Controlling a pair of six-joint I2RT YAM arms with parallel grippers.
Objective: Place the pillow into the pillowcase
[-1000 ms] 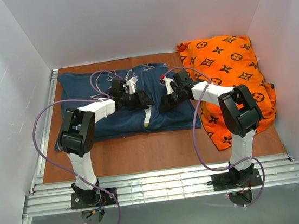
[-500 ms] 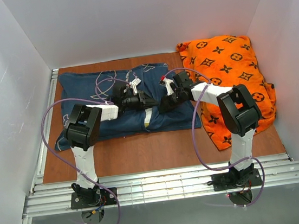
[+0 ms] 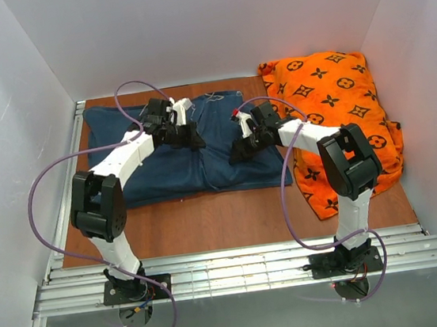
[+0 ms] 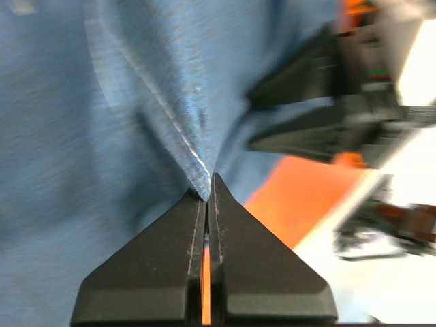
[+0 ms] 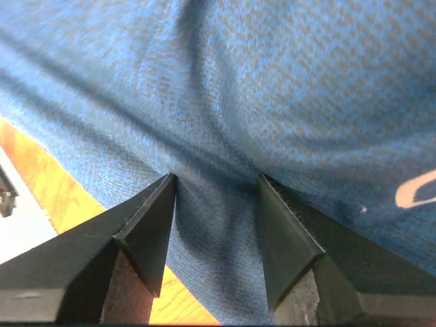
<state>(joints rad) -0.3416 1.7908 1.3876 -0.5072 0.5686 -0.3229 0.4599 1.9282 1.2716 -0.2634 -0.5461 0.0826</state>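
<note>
The navy pillowcase lies flat on the wooden table, its front edge toward the arms. The pillow is hidden; none of its white or yellow shows. My left gripper sits over the middle of the case, and in the left wrist view it is shut, pinching a raised ridge of the pillowcase. My right gripper rests at the case's right part. In the right wrist view it stands open, both fingertips pressed onto the blue pillowcase, with nothing clamped.
An orange cushion with a dark monogram pattern fills the right side of the table, close to the right arm. White walls enclose the table on three sides. Bare wood runs between the case and the metal rail.
The left arm swung from the case's front middle toward the back and shut on the fabric. The white-yellow strip at the front edge no longer shows. The right jaws spread wider.
</note>
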